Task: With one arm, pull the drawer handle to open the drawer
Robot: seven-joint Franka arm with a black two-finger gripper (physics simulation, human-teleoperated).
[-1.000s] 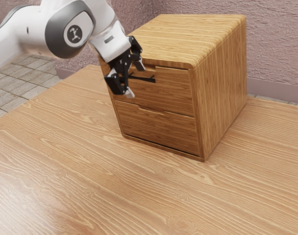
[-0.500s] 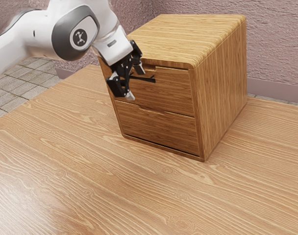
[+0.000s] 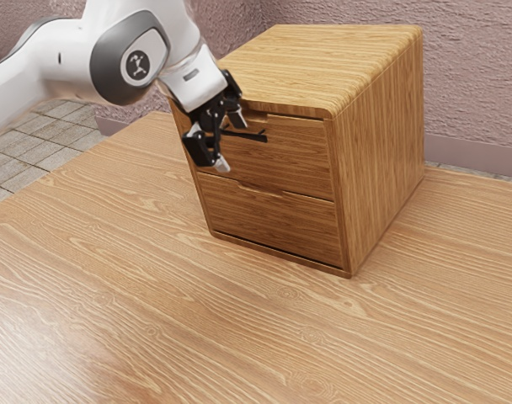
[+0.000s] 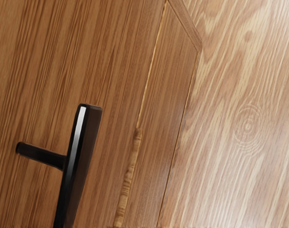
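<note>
**Exterior view: hand at the top handle, drawer not yet open**

Exterior view has the hand (image 3: 227, 135) upper left of centre, right at the black handle (image 3: 253, 135) of the top drawer (image 3: 281, 160). The wrist view puts that handle (image 4: 75, 161) close under the camera, its post running into the wood. Whether the hand has closed on the handle, I cannot tell from here.

The top drawer looks shut, as does the lower drawer (image 3: 273, 220); both fronts sit flush in the cabinet (image 3: 378, 143). What is inside them cannot be seen.

Now the risks. The hand sits near the handle's left end, so a loose hold could slide off once the pull begins. An off-line pull could also jam the drawer, or drag the cabinet across the table (image 3: 239, 337).
</note>
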